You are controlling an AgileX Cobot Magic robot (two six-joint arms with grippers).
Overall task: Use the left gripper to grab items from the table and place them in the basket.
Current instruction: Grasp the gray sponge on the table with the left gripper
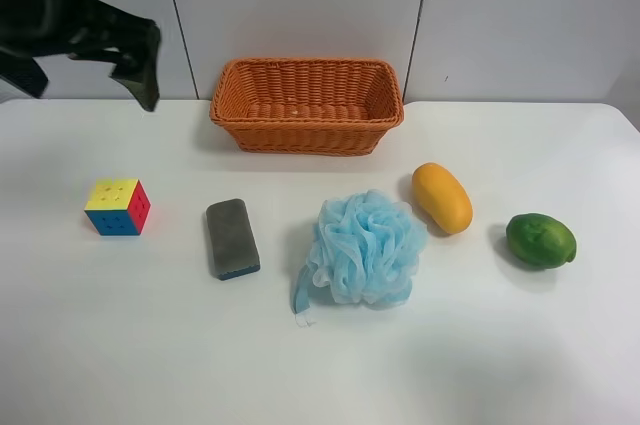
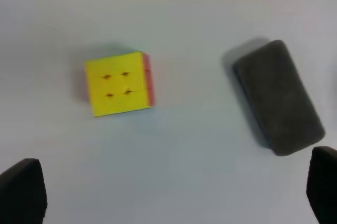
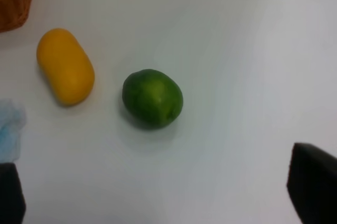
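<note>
orange wicker basket point(image 1: 300, 135) x1 | puzzle cube point(image 1: 118, 207) x1 | grey pad point(image 1: 232, 237) x1 | light-blue mesh bath puff point(image 1: 362, 249) x1 | yellow mango point(image 1: 442, 197) x1 | green fruit point(image 1: 540, 240) x1 | white table point(image 1: 150, 345) x1

I keep my left gripper point(image 2: 172, 191) with the jaws spread wide and empty, one black fingertip at each side of its wrist view. The left arm point(image 1: 60, 20) is raised high, claw pointing downward. My right gripper point(image 3: 162, 190) is spread wide too, also empty.

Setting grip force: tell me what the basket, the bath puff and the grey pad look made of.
Basket: woven wicker or rattan, matte orange, visible weave. Bath puff: probably light-blue plastic mesh, ruffled, soft-looking. Grey pad: likely felt or sponge, fuzzy matte top, blue lower edge.
</note>
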